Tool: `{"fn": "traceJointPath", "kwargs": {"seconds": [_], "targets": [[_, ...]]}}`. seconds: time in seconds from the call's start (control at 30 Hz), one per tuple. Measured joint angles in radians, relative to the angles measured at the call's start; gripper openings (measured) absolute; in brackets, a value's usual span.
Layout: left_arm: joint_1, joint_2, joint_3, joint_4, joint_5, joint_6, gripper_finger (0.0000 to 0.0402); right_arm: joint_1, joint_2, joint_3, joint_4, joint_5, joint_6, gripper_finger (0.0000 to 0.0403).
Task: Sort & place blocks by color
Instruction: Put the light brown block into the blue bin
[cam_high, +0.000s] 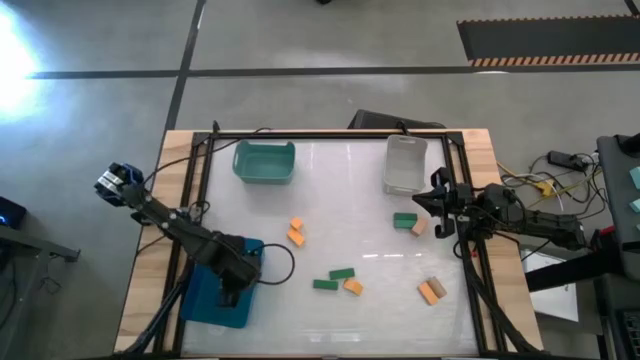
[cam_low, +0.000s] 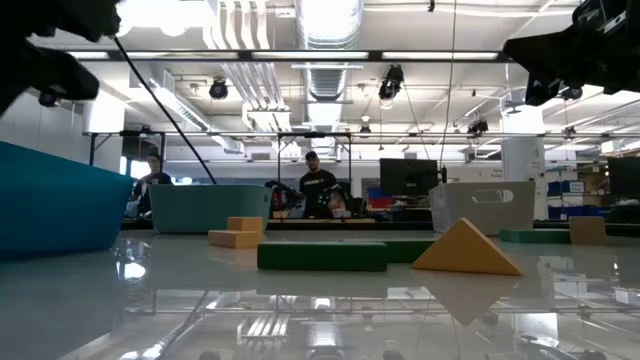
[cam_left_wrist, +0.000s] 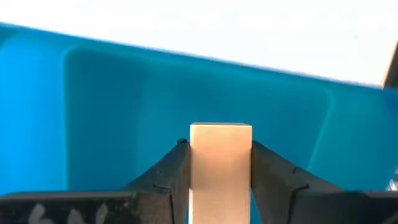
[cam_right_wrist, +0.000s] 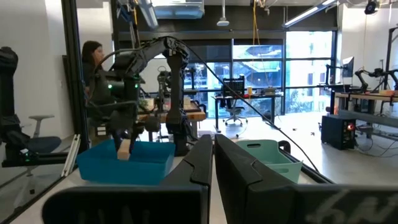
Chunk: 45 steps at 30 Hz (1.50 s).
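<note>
**Tan block held over the blue bin**

The left gripper (cam_left_wrist: 221, 180) clamps a pale tan block (cam_left_wrist: 221, 162) between its two fingers (cam_left_wrist: 168, 177), directly above the blue bin (cam_high: 215, 295) at the table's near left corner. The right gripper (cam_high: 437, 208) waits with fingers pressed together, empty, at the table's right side, near the clear bin (cam_high: 405, 165). Orange and green blocks (cam_high: 342, 273) lie scattered on the table (cam_high: 350, 220), near the teal bin (cam_high: 264, 163).

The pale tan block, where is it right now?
The pale tan block is clamped in the left claw, hanging over the blue bin at the table's near-left corner.
</note>
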Motion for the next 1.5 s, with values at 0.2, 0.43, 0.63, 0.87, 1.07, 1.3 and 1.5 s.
{"fn": "traceJointPath", "kwargs": {"seconds": [0.2,0.43,0.63,0.87,1.07,1.3,1.5], "targets": [[0.022,0.067,0.001,0.115,-0.031,0.102,0.0115,0.000,0.000,0.000,0.006,0.000,0.001,0.0009],[0.111,0.134,0.019,0.113,-0.368,0.292,0.0115,0.000,0.000,0.000,0.011,0.000,0.001,0.0009],[0.225,0.105,0.029,-0.044,-0.442,0.333,0.0115,0.000,-0.001,0.006,0.040,0.000,0.003,0.0009],[0.140,-0.002,0.118,-0.146,-0.217,0.167,0.0115,0.000,0.000,0.024,0.034,0.000,0.003,0.0009],[-0.022,-0.040,0.115,-0.062,-0.198,-0.062,0.0115,0.000,0.000,0.027,0.030,0.000,0.003,0.0009],[-0.135,0.053,0.069,0.011,-0.197,-0.127,0.0115,0.000,0.000,0.027,0.029,0.000,0.003,0.0009],[-0.137,0.120,0.029,-0.035,-0.078,-0.100,0.0115,0.000,0.000,0.027,0.029,0.000,0.026,0.0009]]}}
